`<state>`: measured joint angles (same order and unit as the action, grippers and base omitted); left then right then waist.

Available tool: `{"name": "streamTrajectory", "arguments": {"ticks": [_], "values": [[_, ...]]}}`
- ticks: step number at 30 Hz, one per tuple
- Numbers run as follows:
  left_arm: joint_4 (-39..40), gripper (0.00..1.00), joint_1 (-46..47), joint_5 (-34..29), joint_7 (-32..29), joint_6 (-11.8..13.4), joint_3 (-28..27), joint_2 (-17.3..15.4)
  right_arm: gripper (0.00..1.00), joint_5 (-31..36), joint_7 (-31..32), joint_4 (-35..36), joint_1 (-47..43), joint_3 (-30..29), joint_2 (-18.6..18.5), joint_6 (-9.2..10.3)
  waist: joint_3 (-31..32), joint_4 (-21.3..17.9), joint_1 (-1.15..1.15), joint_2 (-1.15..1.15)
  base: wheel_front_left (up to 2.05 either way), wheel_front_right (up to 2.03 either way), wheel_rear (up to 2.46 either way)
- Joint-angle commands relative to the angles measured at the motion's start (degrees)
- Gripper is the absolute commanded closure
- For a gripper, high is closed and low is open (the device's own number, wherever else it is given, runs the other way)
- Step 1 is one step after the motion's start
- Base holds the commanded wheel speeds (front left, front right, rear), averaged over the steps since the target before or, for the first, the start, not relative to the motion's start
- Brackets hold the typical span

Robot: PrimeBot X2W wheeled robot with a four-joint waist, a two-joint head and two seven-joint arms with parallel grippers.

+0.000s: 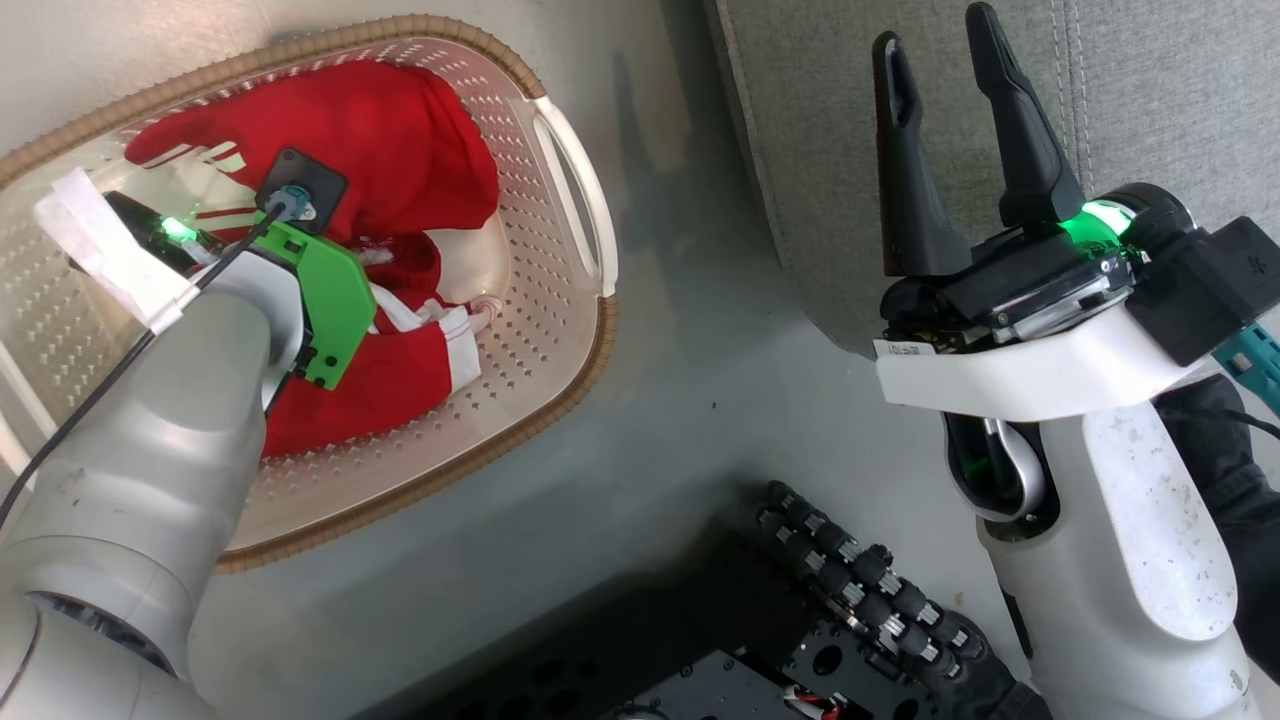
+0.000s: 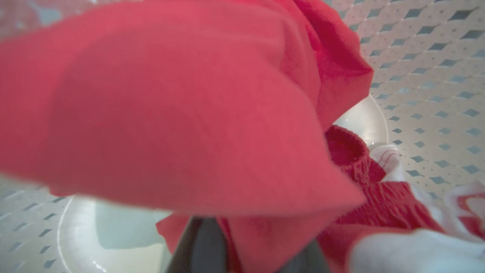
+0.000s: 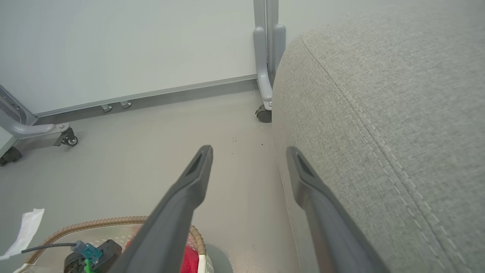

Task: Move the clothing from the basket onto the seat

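The clothing [image 1: 400, 140] is bright red with white trim and lies bunched in the cream perforated basket [image 1: 575, 330] on the floor at the left. My left arm reaches down into it. In the left wrist view a red fold [image 2: 170, 113] hangs close over my left gripper [image 2: 252, 242], whose dark fingers [image 2: 201, 246] stand close together with cloth pinched between them; the tips are hidden. The basket's wall [image 2: 435, 76] shows behind. My right gripper [image 1: 937, 30] is open and holds nothing, raised beside the front edge of the grey seat [image 1: 1150, 90].
Grey floor lies between basket and seat. My own dark wheeled base [image 1: 860, 580] is at the bottom. In the right wrist view a partition's grey wheeled legs [image 3: 263, 94] stand beyond the seat's corner [image 3: 379, 113], past my open fingers [image 3: 182, 197].
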<state>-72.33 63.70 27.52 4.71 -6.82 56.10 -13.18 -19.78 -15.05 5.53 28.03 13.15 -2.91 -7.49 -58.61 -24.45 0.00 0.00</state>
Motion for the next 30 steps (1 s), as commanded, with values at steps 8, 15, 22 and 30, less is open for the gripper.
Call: {"name": "streamTrajectory", "arguments": {"ticks": [8,15,22,30], "values": [[2.03,1.0,-3.44,0.13,7.79,0.91,0.37,2.13,0.0,4.54,-0.19,-1.34,-1.35,-1.49,-0.01,0.0,7.03,5.32,0.0,0.0,0.0,0.0,0.0],[9.95,1.0,-7.87,1.65,10.61,2.07,-1.96,3.39,0.0,8.62,-0.2,-3.49,-3.97,-3.59,-0.07,0.0,15.0,11.15,0.0,0.0,0.0,0.0,0.0],[25.95,1.0,-15.24,0.63,10.51,3.91,-7.58,1.24,0.0,11.49,-0.2,-5.21,-6.9,-5.4,-0.08,0.0,21.99,15.96,0.0,0.0,0.0,0.0,0.0],[42.63,1.0,-24.78,-1.9,10.52,5.32,-16.71,-0.42,0.0,13.79,-0.19,-7.06,-10.31,-7.1,-0.06,0.0,28.99,20.95,0.0,0.0,0.0,0.0,0.0]]}}
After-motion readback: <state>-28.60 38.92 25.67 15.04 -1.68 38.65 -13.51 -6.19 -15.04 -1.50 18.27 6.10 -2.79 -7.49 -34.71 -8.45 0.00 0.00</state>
